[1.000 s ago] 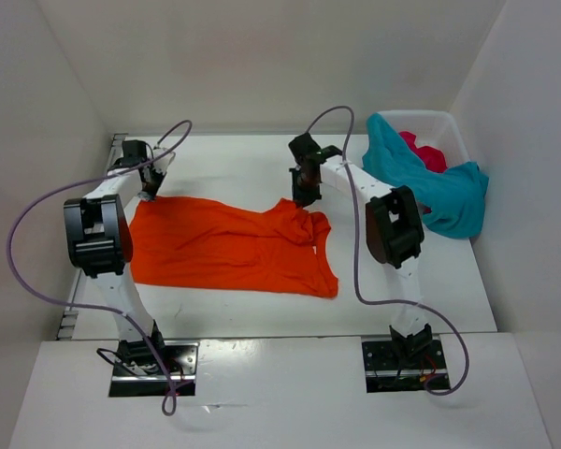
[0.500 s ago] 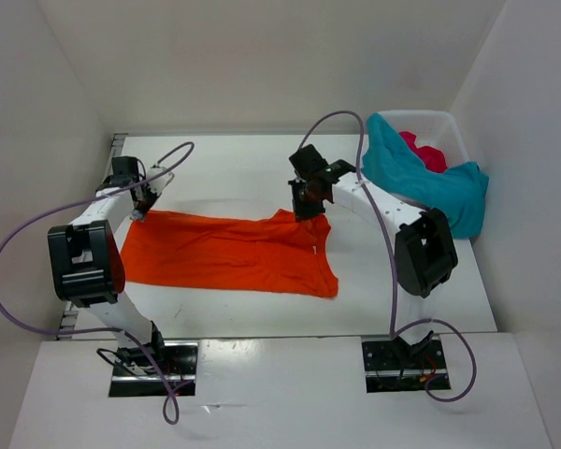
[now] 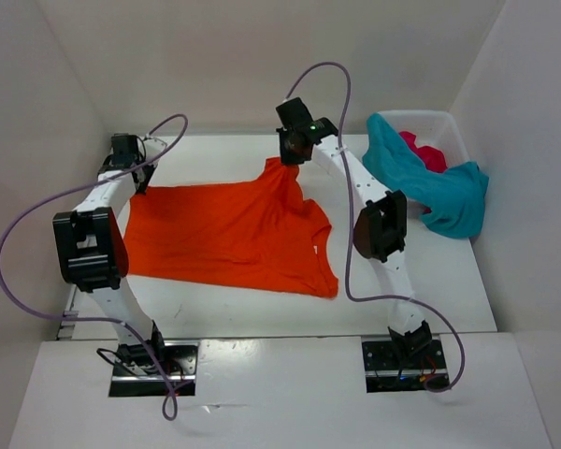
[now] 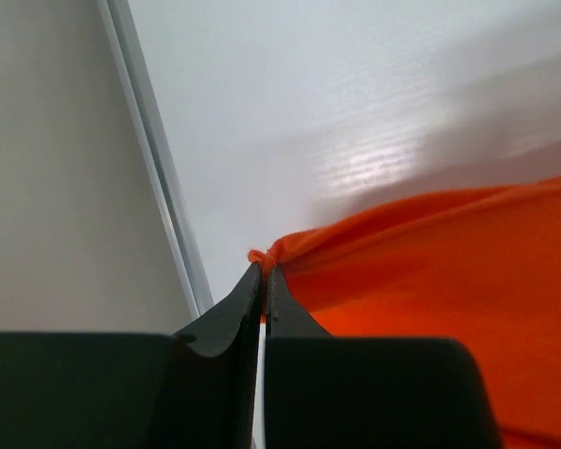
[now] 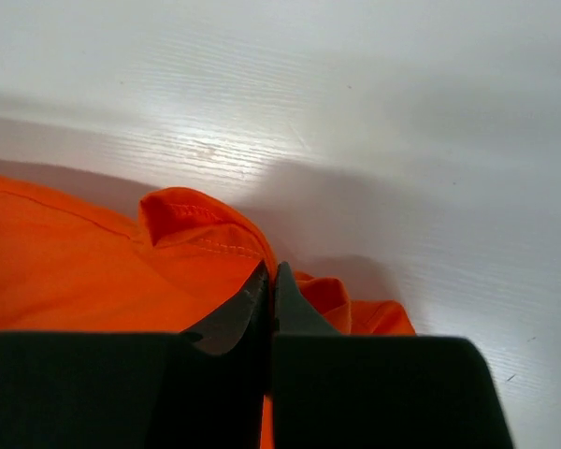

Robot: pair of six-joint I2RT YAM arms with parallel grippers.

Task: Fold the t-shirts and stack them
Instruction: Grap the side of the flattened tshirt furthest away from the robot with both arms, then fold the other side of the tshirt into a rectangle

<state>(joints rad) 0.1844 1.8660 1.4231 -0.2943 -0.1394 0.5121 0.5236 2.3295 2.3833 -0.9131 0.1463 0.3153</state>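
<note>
Orange t-shirt [image 3: 234,234] lies on the surface in the top view, stretched between left gripper [image 3: 136,185] and right gripper [image 3: 282,159]. The teal t-shirt [image 3: 430,187] and pink-red t-shirt [image 3: 426,150] sit beyond the right gripper, at the basket [image 3: 452,123].

Left wrist view: the gripper is clenched on a bunched corner of orange cloth.

Right wrist view: the gripper is clamped on a hemmed fold.

This looks like the spreading step. The next move probably calls for setting the far edge down taut and even before any fold.

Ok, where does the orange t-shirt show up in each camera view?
Top external: orange t-shirt spread centre-left on the table.
Left wrist: orange t-shirt lower right, corner pinched by left gripper.
Right wrist: orange t-shirt lower left, edge pinched by right gripper.
Shared landmark: the white table.
</note>
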